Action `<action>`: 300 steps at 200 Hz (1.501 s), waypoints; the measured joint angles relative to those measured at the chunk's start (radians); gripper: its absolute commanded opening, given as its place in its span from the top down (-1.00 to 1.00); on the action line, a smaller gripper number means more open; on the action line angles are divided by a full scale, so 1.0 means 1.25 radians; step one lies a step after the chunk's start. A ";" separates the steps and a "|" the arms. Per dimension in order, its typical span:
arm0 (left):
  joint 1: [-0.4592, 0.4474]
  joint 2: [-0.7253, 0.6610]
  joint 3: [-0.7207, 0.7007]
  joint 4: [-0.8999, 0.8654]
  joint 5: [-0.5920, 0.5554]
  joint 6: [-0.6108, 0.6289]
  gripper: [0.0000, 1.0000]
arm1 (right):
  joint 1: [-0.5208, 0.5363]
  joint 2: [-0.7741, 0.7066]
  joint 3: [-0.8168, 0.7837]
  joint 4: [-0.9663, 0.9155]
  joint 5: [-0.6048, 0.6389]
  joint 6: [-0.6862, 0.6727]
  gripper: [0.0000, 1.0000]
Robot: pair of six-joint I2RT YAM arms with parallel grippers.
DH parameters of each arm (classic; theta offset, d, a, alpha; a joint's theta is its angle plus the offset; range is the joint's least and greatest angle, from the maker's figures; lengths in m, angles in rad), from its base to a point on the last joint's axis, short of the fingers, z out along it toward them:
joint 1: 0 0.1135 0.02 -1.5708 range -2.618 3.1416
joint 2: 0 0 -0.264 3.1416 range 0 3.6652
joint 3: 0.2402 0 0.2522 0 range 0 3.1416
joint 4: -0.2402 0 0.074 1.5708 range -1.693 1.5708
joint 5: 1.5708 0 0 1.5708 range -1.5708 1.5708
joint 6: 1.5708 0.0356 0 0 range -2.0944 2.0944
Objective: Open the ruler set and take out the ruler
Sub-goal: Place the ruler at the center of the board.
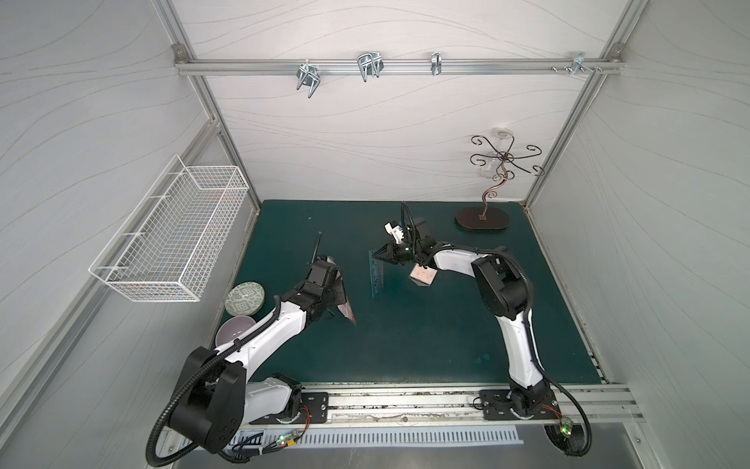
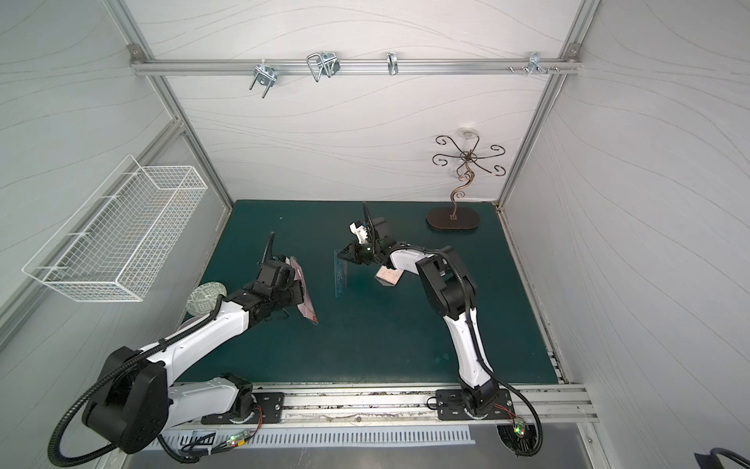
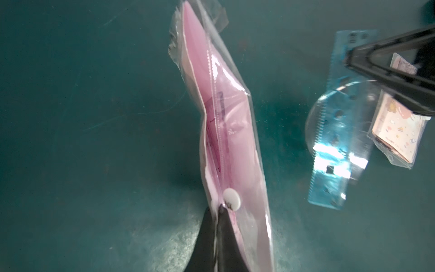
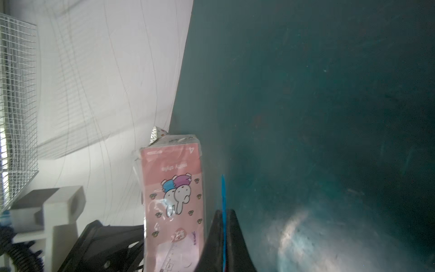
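**Ruler out of the pouch, set-down remaining**

The left gripper is clamped on the pink-lined, clear soft-plastic pouch, just beside its white round snap button. The pouch's mouth gapes, and its film is glossy and creased.

Well apart from the pouch, on the robot's right, the right gripper pinches the flat, translucent blue plastic ruler, which has a toothed edge. So opening and extraction look done, and only laying the ruler on the dark green mat seems left.

A clear, half-round plastic protractor overlaps the ruler. Beyond the ruler from the pouch is a small pink film-wrapped packet. I cannot tell whether that packet is held.
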 measured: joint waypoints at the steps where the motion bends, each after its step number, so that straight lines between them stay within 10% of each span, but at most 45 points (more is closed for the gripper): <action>1: 0.000 0.000 0.000 0.000 0.000 0.000 1.00 | 0.000 0.003 0.005 -0.003 0.000 -0.001 1.00; 32: 0.000 -0.006 0.000 -0.005 -0.005 0.002 1.00 | 0.000 0.087 0.114 -0.064 0.003 -0.030 0.25; 55: 0.000 -0.007 0.000 -0.005 -0.005 0.005 1.00 | -0.003 0.098 0.129 -0.118 0.035 -0.041 0.05; 136: 0.000 -0.004 0.000 -0.003 -0.005 0.014 1.00 | -0.020 -0.016 0.005 -0.172 0.133 -0.068 0.49; 300: 0.000 -0.001 0.001 -0.018 -0.005 0.013 1.00 | 0.094 -0.021 0.065 -0.304 0.189 -0.179 0.21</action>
